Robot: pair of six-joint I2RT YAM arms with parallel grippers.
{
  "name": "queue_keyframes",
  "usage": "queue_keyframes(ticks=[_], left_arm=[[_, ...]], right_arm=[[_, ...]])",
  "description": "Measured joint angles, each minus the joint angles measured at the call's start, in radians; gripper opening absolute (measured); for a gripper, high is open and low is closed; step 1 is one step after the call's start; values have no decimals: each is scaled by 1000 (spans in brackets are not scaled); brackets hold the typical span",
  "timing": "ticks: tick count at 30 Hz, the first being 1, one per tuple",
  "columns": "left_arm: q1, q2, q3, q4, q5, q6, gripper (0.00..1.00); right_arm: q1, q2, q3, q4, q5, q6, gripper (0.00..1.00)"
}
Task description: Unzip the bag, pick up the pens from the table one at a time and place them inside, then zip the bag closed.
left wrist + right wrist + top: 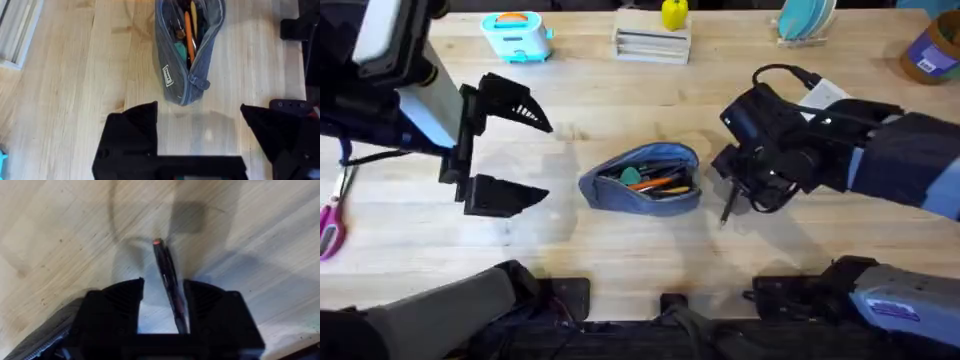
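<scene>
The blue-grey bag lies unzipped at the middle of the table. An orange pen rests inside it among teal and dark items. In the left wrist view the bag gapes with the orange pen inside. My right gripper hovers just right of the bag, closing on a black pen that lies on the wood. In the right wrist view the black pen runs out between my fingers above its shadow. My left gripper stands open left of the bag, holding nothing.
Pink-handled scissors lie at the left edge. Along the back stand a teal toy toaster, a white stack with a yellow object on it, teal plates and a can.
</scene>
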Motion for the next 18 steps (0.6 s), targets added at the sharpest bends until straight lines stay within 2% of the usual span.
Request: queue_keyframes(ticks=[4, 7, 18], left_arm=[[0, 0, 0, 0, 0, 0, 993], [0, 0, 0, 0, 0, 0, 993], [0, 0, 0, 0, 0, 0, 992]], right_arm=[[0, 4, 0, 1, -8, 11, 282], [0, 6, 0, 8, -11, 17, 67], [0, 0, 0, 12, -14, 2, 44]])
